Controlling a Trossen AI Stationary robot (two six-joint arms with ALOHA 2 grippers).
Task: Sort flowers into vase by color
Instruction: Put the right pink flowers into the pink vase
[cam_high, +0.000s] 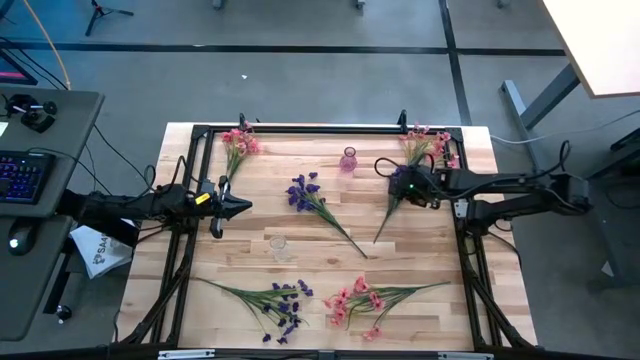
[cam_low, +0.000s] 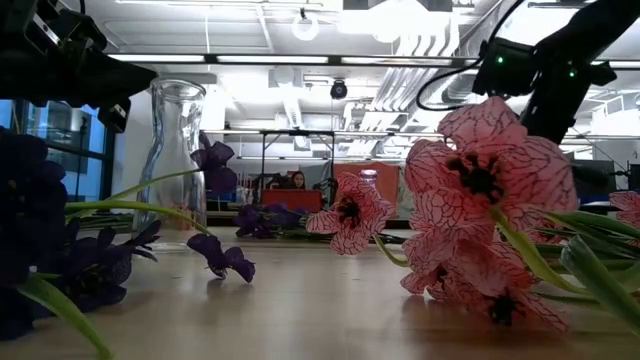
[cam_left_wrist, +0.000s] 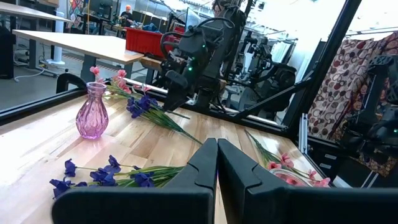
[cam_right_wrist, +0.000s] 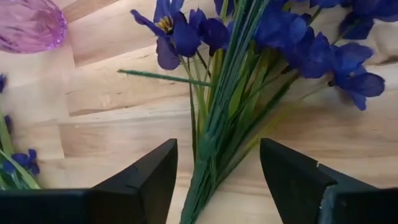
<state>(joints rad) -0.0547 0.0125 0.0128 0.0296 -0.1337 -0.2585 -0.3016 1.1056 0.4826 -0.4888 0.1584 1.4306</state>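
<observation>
- The right tool (cam_right_wrist: 217, 148) is wide open and holds nothing. Its two fingers stand on either side of the bundled green stems of a purple sprig (cam_right_wrist: 281, 32), which lies flat on the tabletop (cam_high: 420, 262).
- Whether the fingertips touch the wood or the stems cannot be told.
- That purple sprig lies at the far right of the tabletop. Its blossoms are under the tool in the high view, and its stem runs out toward the middle.
- The pink vase (cam_high: 348, 158) stands upright near those blossoms, on the side away from the right arm, with nothing in it.
- The far-right pink sprig (cam_high: 430, 146) lies just behind the right tool, close to the far corner.
- The left tool (cam_left_wrist: 217, 143) has its fingers pressed together and empty. It hangs over the left side of the tabletop, well apart from the right tool.
- The middle purple sprig (cam_high: 305, 192) lies between the two tools, its stem slanting toward the near right.
- The clear glass vase (cam_high: 277, 245) stands upright near the middle, closer to the left tool, and is empty.
- The far-left pink sprig (cam_high: 238, 143) lies near the far left corner, beyond the left tool.
- Along the near edge lie the near purple sprig (cam_high: 282, 302) and, just beside it to the right, the near pink sprig (cam_high: 358, 300).
- No flower is in either vase.
</observation>
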